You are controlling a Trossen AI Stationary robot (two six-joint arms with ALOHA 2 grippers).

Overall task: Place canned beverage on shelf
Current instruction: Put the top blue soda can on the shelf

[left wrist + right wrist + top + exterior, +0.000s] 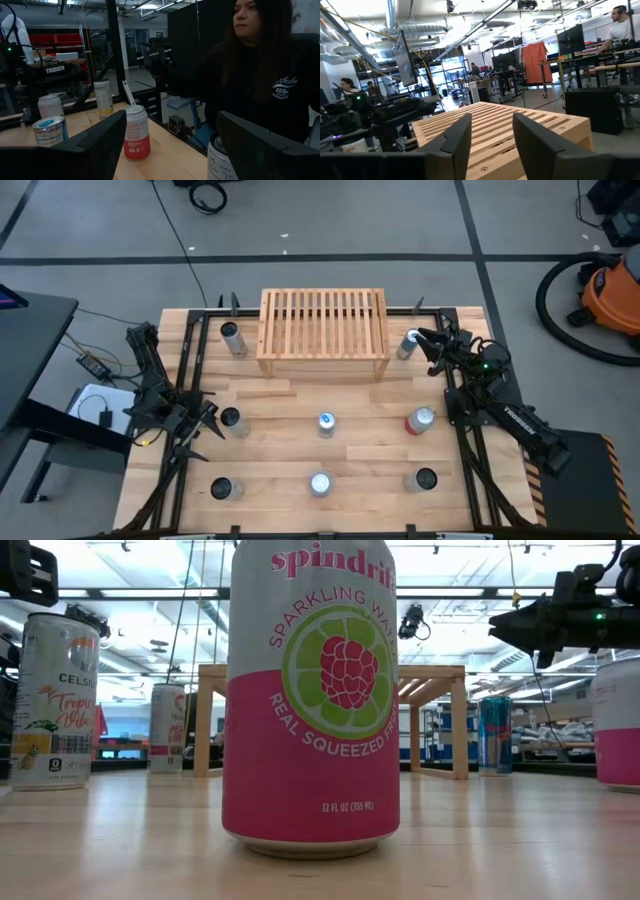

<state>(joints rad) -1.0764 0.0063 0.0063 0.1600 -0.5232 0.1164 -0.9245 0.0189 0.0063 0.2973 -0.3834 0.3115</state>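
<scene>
Hovering with parted, empty fingers beside the blue can [407, 345] at the right end of the shelf [323, 330], the right gripper [428, 346] has nothing lifted yet, the slatted top is bare, and the left gripper [205, 423] waits open near-left.

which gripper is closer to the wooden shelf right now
Right. The right gripper hovers just off the wooden shelf's right end; the left gripper sits farther off, toward the table's left edge.

The shelf [323, 330] top lies bare; a blue can [407, 345] stands between it and the right claw [428, 346].
</scene>
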